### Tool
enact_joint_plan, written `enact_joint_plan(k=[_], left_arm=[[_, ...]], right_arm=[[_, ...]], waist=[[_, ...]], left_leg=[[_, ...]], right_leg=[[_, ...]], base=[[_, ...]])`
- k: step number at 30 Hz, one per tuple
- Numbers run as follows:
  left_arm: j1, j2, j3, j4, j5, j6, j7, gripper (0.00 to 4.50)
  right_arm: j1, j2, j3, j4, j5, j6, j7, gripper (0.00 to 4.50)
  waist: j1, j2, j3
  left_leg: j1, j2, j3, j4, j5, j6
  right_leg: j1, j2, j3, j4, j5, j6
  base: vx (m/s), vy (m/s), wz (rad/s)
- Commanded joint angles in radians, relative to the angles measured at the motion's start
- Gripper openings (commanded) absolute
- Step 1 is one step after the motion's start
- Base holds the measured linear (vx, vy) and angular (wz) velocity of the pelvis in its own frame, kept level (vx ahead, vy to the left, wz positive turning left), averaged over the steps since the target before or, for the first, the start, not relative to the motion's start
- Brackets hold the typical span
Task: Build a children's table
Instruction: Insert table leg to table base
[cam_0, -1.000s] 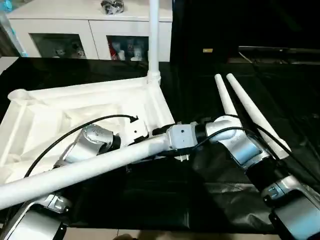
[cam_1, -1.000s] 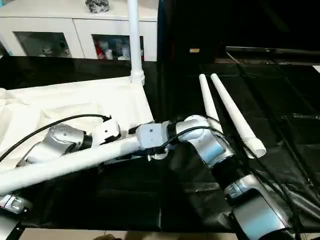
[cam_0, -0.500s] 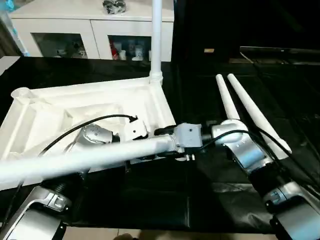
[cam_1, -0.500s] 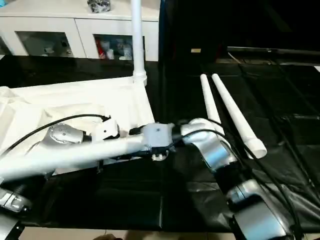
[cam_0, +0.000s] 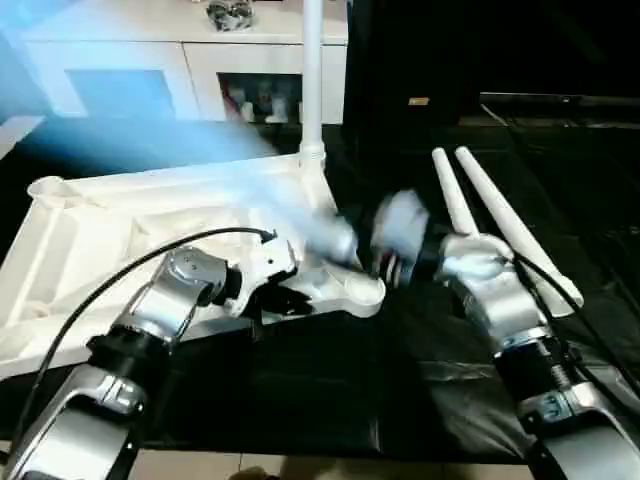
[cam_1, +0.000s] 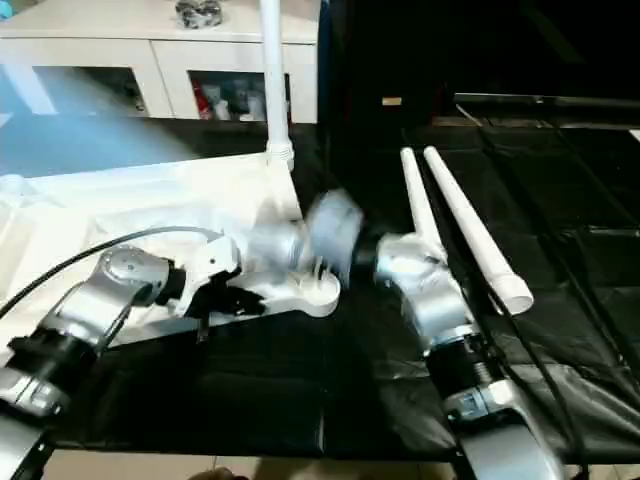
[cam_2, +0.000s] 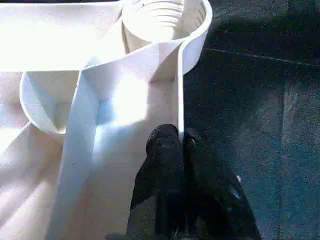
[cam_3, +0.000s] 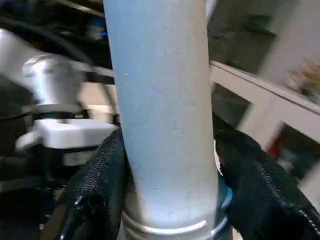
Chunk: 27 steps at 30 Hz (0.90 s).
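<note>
Black tabletop (cam_0: 330, 400): left fingers (cam_2: 172, 150) pinch table top's rim (cam_2: 181, 90); right fingers (cam_3: 100, 175) clamp leg (cam_3: 162, 110).

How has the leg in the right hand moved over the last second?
Yes. The leg has swung up: its free end went from low near the tabletop's front edge up toward the cabinet.

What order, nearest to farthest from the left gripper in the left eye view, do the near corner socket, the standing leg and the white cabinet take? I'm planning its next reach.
1. Near corner socket: just beside the left gripper, at the table top's near corner.
2. Standing leg: upright in the far corner socket, beyond it.
3. White cabinet: farthest, past the black table.
</note>
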Motion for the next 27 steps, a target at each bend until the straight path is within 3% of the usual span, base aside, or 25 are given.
enact_joint_plan(k=[1,3,7,8,12,14,18,23,27], left_arm=[[-0.031,0.007,0.002,0.021,0.02,-0.036,0.011,0.0],[-0.038,0.004,0.006,0.044,0.021,-0.079,0.018,0.0],[-0.056,-0.01,0.021,0.086,0.019,-0.132,0.048,0.0],[-0.058,-0.011,0.023,0.088,0.017,-0.135,0.047,0.44],[-0.063,-0.015,0.046,0.08,-0.023,-0.134,0.012,0.61],[-0.058,-0.011,0.058,0.058,-0.051,-0.123,-0.02,0.93],[-0.054,0.002,0.086,0.03,-0.112,-0.089,-0.076,1.28],[-0.068,-0.008,0.166,0.007,-0.198,-0.025,-0.079,1.71],[-0.135,-0.039,0.284,0.01,-0.309,0.131,0.006,1.9]], right_arm=[[0.025,0.018,-0.056,-0.025,0.059,0.084,-0.062,2.45],[0.041,0.035,-0.11,-0.048,0.106,0.162,-0.13,2.45],[0.058,0.053,-0.18,-0.081,0.168,0.242,-0.214,2.45],[0.06,0.053,-0.185,-0.083,0.173,0.248,-0.22,2.45],[0.071,0.064,-0.227,-0.108,0.219,0.293,-0.253,2.44],[0.073,0.077,-0.256,-0.12,0.245,0.313,-0.286,2.44],[0.073,0.084,-0.294,-0.152,0.304,0.395,-0.315,2.44],[0.086,0.064,-0.307,-0.188,0.39,0.513,-0.272,2.44],[0.105,0.028,-0.312,-0.237,0.472,0.634,-0.222,2.44]], waist=[[-0.002,0.017,-0.079],[0.0,0.015,-0.082],[0.0,0.015,-0.081],[0.002,0.015,-0.084],[0.003,0.01,-0.083],[0.004,0.009,-0.083],[0.005,0.006,-0.085],[0.008,0.003,-0.081],[0.015,-0.002,-0.082]], left_leg=[[0.014,0.063,-0.04,-0.067,-0.2,0.037],[0.012,0.062,-0.04,-0.066,-0.182,0.04],[0.011,0.061,-0.039,-0.066,-0.171,0.041],[0.013,0.062,-0.039,-0.065,-0.161,0.038],[0.01,0.062,-0.037,-0.065,-0.144,0.042],[0.009,0.064,-0.037,-0.066,-0.129,0.044],[0.009,0.063,-0.034,-0.065,-0.106,0.052],[0.008,0.06,-0.031,-0.063,-0.111,0.054],[0.011,0.059,-0.028,-0.059,-0.104,0.056]], right_leg=[[0.058,-0.1,0.068,-0.084,-0.207,-0.183],[0.059,-0.101,0.068,-0.085,-0.2,-0.179],[0.057,-0.1,0.067,-0.085,-0.209,-0.169],[0.056,-0.102,0.067,-0.082,-0.206,-0.165],[0.057,-0.104,0.067,-0.082,-0.205,-0.164],[0.055,-0.106,0.067,-0.078,-0.191,-0.172],[0.056,-0.106,0.068,-0.072,-0.155,-0.183],[0.057,-0.105,0.066,-0.079,-0.209,-0.17],[0.054,-0.104,0.064,-0.079,-0.218,-0.175]], base=[[0.0,0.0,0.0],[0.0,0.0,0.0],[0.0,0.0,0.0],[0.0,0.0,0.0],[0.0,0.0,0.0],[0.0,0.0,0.0],[0.0,0.0,0.0],[0.0,0.0,0.0],[0.0,0.0,0.0]])
